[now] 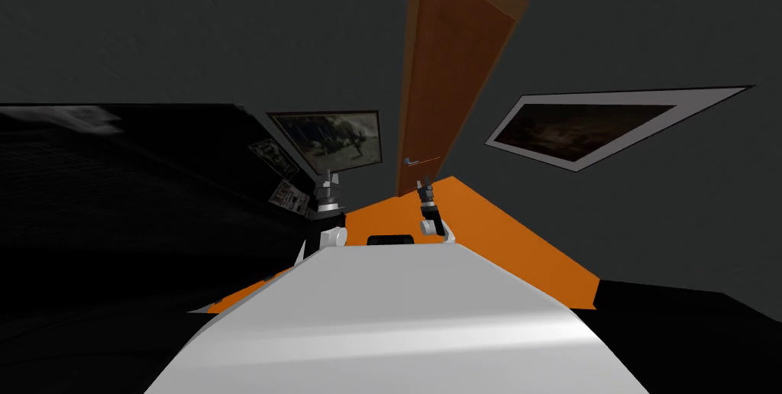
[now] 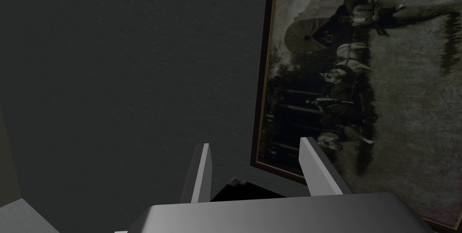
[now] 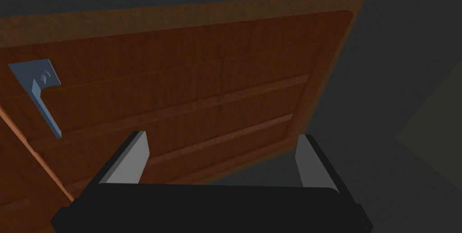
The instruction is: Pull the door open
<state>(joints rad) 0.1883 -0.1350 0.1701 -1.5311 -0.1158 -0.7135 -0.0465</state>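
Observation:
A brown panelled wooden door (image 1: 447, 69) stands ahead in a dark grey wall, with a blue-grey lever handle (image 1: 413, 160) near its lower left edge. My right gripper (image 1: 424, 184) is raised just below and slightly right of that handle, apart from it. In the right wrist view the door (image 3: 203, 86) spreads ahead, the lever handle (image 3: 43, 97) lies off to the side beyond one finger, and my right gripper (image 3: 221, 158) is open with nothing between its fingers. My left gripper (image 1: 329, 177) is raised further left, open (image 2: 255, 162), before a framed picture.
An orange floor (image 1: 489, 229) runs from the door toward me. A framed picture (image 1: 336, 141) hangs left of the door and a larger white-framed one (image 1: 596, 126) to its right. A black area (image 1: 114, 206) with small prints on its edge lies to the left.

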